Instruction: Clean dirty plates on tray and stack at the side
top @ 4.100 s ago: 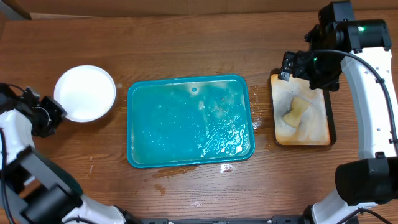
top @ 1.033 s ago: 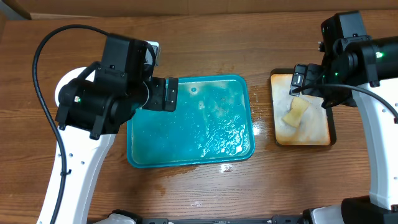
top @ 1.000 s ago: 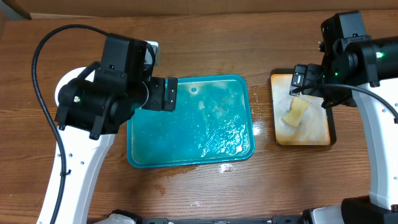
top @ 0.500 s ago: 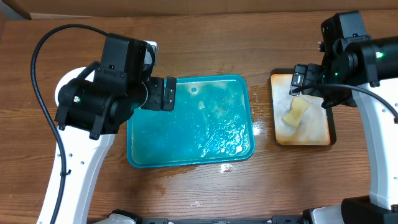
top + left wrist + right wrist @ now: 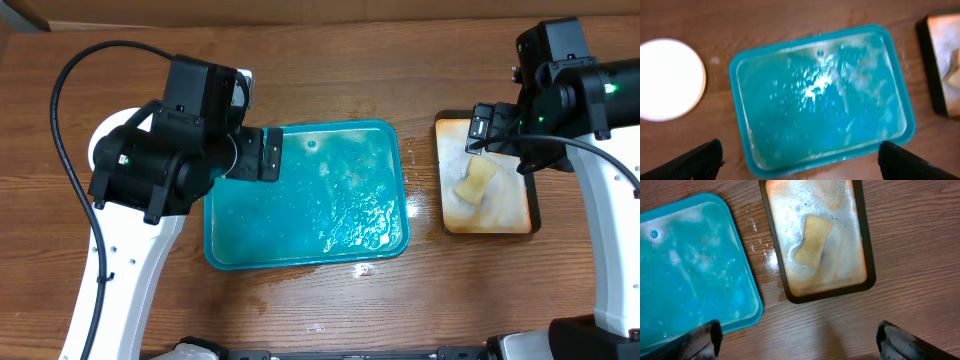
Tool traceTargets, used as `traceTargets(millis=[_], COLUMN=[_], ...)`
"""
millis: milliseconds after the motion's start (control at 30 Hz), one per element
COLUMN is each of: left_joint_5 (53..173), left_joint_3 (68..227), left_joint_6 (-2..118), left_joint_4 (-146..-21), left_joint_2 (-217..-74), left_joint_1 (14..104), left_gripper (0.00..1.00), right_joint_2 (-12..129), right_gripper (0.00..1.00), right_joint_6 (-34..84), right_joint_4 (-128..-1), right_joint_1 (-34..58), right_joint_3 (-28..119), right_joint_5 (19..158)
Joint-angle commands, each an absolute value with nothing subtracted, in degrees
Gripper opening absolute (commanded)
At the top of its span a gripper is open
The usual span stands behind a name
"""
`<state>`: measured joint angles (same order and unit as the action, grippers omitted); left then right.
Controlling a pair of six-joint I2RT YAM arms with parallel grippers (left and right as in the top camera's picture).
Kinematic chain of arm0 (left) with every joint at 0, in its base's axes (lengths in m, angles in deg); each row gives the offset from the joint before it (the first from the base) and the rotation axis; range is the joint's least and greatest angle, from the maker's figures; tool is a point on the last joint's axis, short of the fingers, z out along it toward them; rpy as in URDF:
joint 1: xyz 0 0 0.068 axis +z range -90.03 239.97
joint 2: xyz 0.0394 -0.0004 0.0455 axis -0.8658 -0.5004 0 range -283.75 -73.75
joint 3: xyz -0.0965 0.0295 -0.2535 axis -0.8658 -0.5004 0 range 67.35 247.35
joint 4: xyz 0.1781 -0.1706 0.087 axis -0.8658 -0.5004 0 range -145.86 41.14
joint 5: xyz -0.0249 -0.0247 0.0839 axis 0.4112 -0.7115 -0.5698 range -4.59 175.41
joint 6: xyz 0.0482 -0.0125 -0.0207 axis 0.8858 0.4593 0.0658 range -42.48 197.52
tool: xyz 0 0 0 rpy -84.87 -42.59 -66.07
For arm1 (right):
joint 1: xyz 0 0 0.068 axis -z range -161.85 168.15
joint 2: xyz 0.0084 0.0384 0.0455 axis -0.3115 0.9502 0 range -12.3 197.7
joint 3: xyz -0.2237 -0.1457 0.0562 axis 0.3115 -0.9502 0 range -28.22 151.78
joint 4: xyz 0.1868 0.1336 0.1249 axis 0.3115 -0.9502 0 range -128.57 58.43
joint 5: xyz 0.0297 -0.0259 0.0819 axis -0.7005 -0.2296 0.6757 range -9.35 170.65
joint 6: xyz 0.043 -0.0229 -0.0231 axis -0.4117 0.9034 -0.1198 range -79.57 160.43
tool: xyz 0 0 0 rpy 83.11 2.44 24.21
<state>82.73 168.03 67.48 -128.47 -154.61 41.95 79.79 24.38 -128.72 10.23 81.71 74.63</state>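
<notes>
Grippers wide apart and empty, left gripper (image 5: 802, 162) above the teal tray (image 5: 820, 100), right gripper (image 5: 800, 342) above the black-rimmed tray (image 5: 845, 255).

No readable text, labels, brand names, numbers or signs appear on any object in the three camera views.

You have a teal-blue tray (image 5: 250, 225) streaked with whitish suds, a plain white plate (image 5: 667, 80), a black-rimmed small tray (image 5: 840, 265) stained rust-orange inside, a pale yellow sponge (image 5: 812, 241), and a brown wood-grain worktop (image 5: 330, 310).
</notes>
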Motion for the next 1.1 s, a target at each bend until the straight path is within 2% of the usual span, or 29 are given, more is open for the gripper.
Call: traceTargets(millis=[0,300,467,733,933,1067], left_joint_5=[80.79,79.63,76.96,71.98,72.98,79.78], left_joint_3=[168.75,168.75,168.75,168.64,163.18,154.44], left_joint_6=[68.31,68.03,63.37,62.93,63.48,67.35], left_joint_4=[-129.63,-129.43,-129.24,-118.79,-111.12,-104.04], left_joint_2=[-153.54,-151.57,-145.8,-132.25,-122.88,-116.73], left_joint_1=[41.8,42.02,42.21,42.69,49.25,55.31], left_gripper=[1.0,1.0,1.0,1.0,1.0,1.0], right_joint_2=[78.24,78.24,78.24,78.24,78.24,78.24], right_gripper=[1.0,1.0,1.0,1.0,1.0,1.0], right_joint_6=[24.09,24.09,24.09,24.09,24.09,24.09], right_joint_4=[-128.54,-128.54,-128.54,-128.54,-128.54,-128.54], right_joint_1=[9.96,9.96,9.96,9.96,9.96,9.96], right_joint_3=[82.96,82.96,82.96,82.96,82.96,82.96], right_joint_5=[74.06,74.08,74.06,74.06,74.08,74.06])
